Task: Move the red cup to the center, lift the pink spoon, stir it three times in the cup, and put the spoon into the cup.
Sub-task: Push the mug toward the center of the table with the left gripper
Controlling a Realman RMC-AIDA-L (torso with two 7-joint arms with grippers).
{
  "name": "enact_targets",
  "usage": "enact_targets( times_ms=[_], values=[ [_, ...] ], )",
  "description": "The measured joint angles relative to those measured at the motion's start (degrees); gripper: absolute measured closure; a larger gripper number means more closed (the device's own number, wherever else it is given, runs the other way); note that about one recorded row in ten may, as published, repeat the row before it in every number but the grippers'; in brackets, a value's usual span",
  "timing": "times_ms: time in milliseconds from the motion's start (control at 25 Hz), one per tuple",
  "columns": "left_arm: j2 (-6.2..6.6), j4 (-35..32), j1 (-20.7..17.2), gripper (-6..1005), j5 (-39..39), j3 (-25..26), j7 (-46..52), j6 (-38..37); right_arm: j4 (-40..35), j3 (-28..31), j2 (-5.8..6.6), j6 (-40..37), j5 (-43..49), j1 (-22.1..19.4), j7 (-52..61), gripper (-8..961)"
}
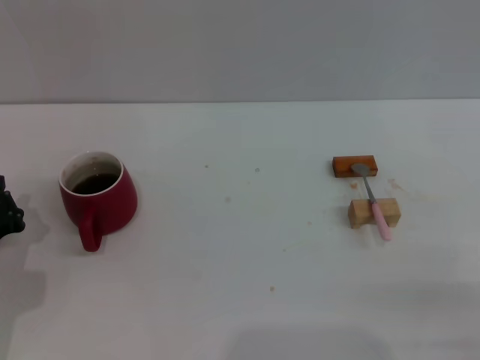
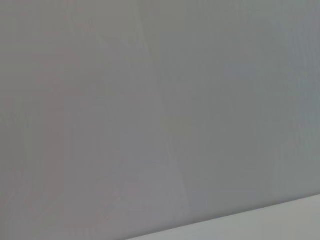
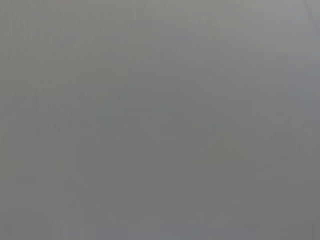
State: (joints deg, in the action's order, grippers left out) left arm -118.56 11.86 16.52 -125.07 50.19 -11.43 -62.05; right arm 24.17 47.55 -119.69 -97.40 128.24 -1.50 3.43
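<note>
Surface: white, matte surface (image 1: 240, 247) under a plain grey wall (image 1: 240, 45), with a few small specks and faint stains scattered across it.
Red cup: squat, rounded dark-red ceramic mug (image 1: 98, 198) standing upright on the robot's left side of the surface, well away from the middle; white inner rim, dark liquid inside, loop handle turned toward the robot.
Pink spoon: small slim spoon with a grey metal bowl and a pale pink handle (image 1: 375, 201), on the robot's right side, well apart from the cup; it bridges two blocks, the bowl end on the farther one, the handle crossing the nearer one and jutting out past it toward the robot.
Farther block: flat reddish-brown wooden block (image 1: 355, 166), lying under the spoon's bowl.
Nearer block: pale tan wooden block (image 1: 373, 212), just in front of the reddish one, with a gap between them.
Left gripper: dark gripper (image 1: 9, 214) only partly in view at the left edge of the head view, beside the cup and apart from it; jaws mostly cut off, so I cannot tell how they stand.
Right gripper: outside every view.
Wrist views: both show only blank grey wall, the left one with a pale strip of surface at one corner.
</note>
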Motion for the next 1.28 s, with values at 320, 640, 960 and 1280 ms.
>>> enact_targets(
  times_ms=[320,640,960,1280],
  values=[
    [0.0,0.0,0.0,999,0.0,0.0,0.0,0.0,0.0,0.0,-0.02,0.0,0.0,-0.1,0.0,279],
    [0.0,-0.7,0.4,999,0.0,0.0,0.0,0.7,0.2,-0.1,-0.02,-0.6,0.0,-0.4,0.0,280],
    [0.0,-0.6,1.4,999,0.0,0.0,-1.3,1.8,0.3,-0.1,-0.02,-1.1,0.0,-0.6,0.0,280],
    [0.0,-0.5,2.3,999,0.0,-0.5,-1.5,1.8,0.0,-0.1,-0.02,-1.5,0.0,-0.6,0.0,280]
  ],
)
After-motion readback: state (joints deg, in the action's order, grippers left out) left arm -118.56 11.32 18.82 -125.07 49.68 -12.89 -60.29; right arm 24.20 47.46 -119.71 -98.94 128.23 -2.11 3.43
